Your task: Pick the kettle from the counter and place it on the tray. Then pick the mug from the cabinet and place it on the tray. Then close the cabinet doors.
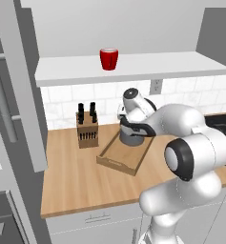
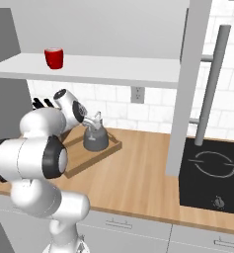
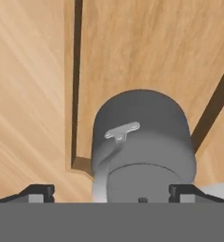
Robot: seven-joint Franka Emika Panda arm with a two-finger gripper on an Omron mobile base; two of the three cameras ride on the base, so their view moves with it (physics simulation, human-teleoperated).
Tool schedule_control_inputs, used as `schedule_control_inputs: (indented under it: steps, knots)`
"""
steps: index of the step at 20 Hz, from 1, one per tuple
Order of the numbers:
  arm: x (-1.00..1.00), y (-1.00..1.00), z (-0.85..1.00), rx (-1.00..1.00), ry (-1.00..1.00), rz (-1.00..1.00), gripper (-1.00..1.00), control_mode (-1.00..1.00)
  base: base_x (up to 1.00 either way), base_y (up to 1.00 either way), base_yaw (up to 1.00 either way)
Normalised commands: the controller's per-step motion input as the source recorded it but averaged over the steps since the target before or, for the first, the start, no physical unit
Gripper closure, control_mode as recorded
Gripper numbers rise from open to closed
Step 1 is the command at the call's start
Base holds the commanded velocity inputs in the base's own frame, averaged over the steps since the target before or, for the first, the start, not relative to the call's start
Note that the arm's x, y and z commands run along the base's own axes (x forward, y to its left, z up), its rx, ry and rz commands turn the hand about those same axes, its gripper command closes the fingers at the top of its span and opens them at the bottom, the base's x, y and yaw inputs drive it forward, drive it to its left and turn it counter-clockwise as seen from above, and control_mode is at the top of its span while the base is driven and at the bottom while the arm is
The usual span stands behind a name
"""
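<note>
The dark grey kettle (image 1: 131,137) (image 2: 95,140) (image 3: 142,137) stands inside the wooden tray (image 1: 115,164) (image 2: 84,165) (image 3: 76,94), at its far end on the counter (image 1: 76,186). My gripper (image 1: 129,125) (image 2: 95,121) (image 3: 111,191) hovers right over the kettle and is open, with its fingertips (image 3: 38,191) spread wide to either side of the lid and handle. The red mug (image 1: 108,58) (image 2: 54,58) stands upright on the white shelf (image 1: 171,66) (image 2: 113,66) of the cabinet. Both cabinet doors (image 1: 19,86) (image 2: 190,84) stand open.
A wooden knife block (image 1: 87,127) stands left of the tray against the tiled wall. A black stovetop (image 2: 212,173) lies at the right end of the counter. The right door's bar handle (image 2: 212,84) juts out above the stove.
</note>
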Motion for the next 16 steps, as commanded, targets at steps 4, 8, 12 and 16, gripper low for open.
schedule_control_inputs:
  steps: [4,8,12,16]
  knots:
    - [-0.09,0.00,0.11,0.00,-0.06,-0.01,-1.00,-1.00,0.00,0.00,0.00]
    - [-0.33,0.00,0.21,0.00,-0.03,-0.01,-1.00,-1.00,0.00,0.00,0.00]
    - [-0.36,0.03,0.38,0.00,-0.03,0.00,-1.00,-1.00,0.00,0.00,0.00]
    - [-0.59,0.00,0.32,0.00,0.00,0.02,-1.00,-1.00,0.00,0.00,0.00]
